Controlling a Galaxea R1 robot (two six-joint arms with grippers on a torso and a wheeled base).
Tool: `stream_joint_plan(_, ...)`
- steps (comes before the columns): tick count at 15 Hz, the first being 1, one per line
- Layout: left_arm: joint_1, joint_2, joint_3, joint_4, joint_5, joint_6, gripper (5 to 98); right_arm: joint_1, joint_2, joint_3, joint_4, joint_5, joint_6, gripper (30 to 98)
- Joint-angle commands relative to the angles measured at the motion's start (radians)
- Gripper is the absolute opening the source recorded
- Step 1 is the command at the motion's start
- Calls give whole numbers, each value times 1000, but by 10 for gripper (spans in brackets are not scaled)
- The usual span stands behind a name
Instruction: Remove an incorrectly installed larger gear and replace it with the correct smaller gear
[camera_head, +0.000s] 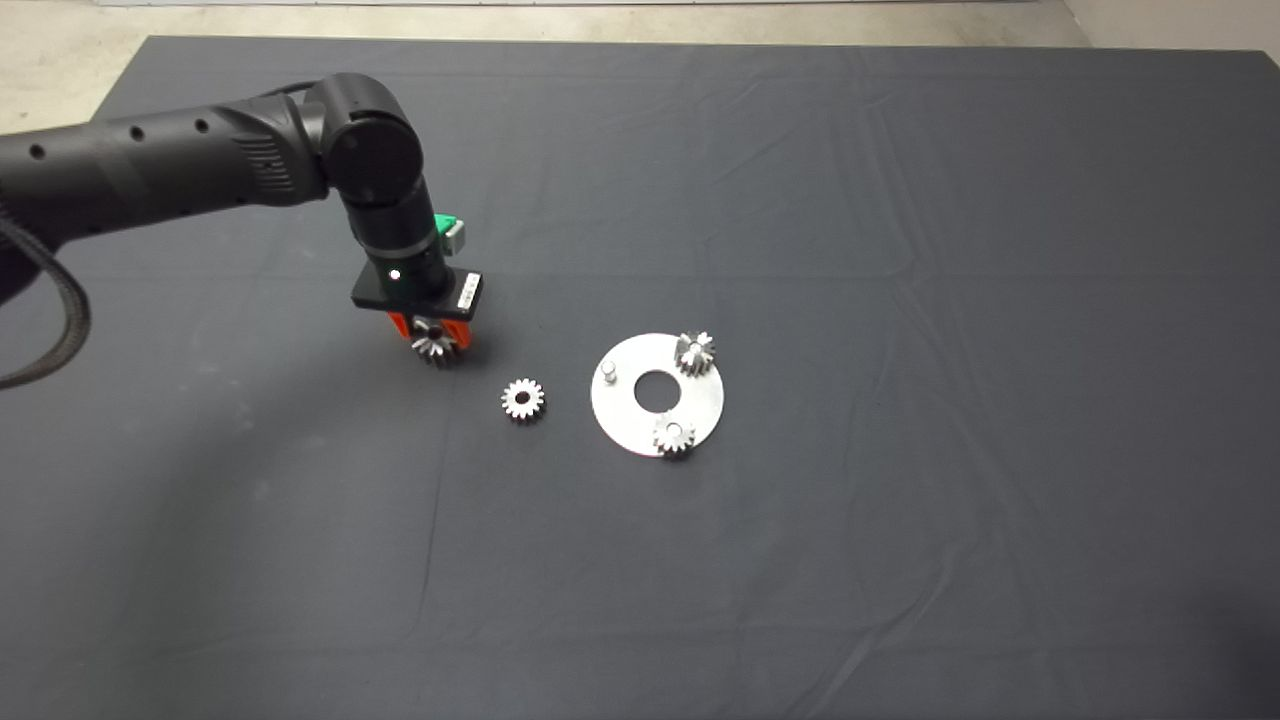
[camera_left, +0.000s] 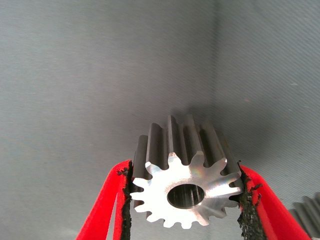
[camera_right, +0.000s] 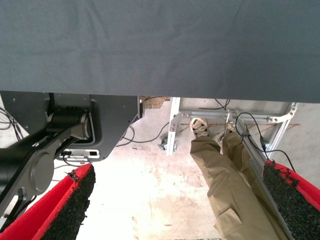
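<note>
My left gripper (camera_head: 436, 338) is shut on the larger gear (camera_head: 435, 348), a thick steel gear with deep teeth, and holds it just above the mat, left of the round steel plate (camera_head: 640, 420). In the left wrist view the red fingers (camera_left: 107, 200) clamp this gear (camera_left: 170, 145) from both sides. The smaller gear (camera_head: 523, 399), flat and bright, lies loose on the mat between the gripper and the plate; its edge shows in the left wrist view (camera_left: 307, 215). The plate carries two small gears (camera_head: 694, 352) (camera_head: 674, 436) and one bare pin (camera_head: 608, 373). My right gripper (camera_right: 177, 200) is open and empty, out of the head view.
The plate has a centre hole (camera_head: 657, 390). The dark mat (camera_head: 900, 250) spreads wide on all sides. The right wrist view shows the mat's edge, the floor, a metal frame (camera_right: 175, 130) and a person's leg (camera_right: 225, 180) in khaki trousers, upside down.
</note>
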Motion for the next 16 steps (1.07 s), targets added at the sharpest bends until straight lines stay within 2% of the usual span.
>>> stream_joint_plan(1, -27, -9, 11, 10, 17, 7, 397, 5, -5, 2, 35, -10, 5, 886)
stream_joint_plan(7, -27, 1, 13, 19, 18, 10, 488, 5, -5, 2, 35, -9, 5, 886)
stream_joint_plan(11, -35, 4, 32, 8, 19, 9, 495, 5, -4, 2, 35, -6, 5, 886)
stream_joint_plan(12, -36, 13, 42, -10, 21, 3, 495, 5, -4, 2, 35, -6, 5, 886)
stream_joint_plan(14, -43, 43, 44, -77, 25, -2, 495, 5, -5, 2, 33, -6, 5, 886)
stream_joint_plan(16, -66, 57, 49, -119, 25, -20, 495, 5, -5, 2, 33, -8, 4, 886)
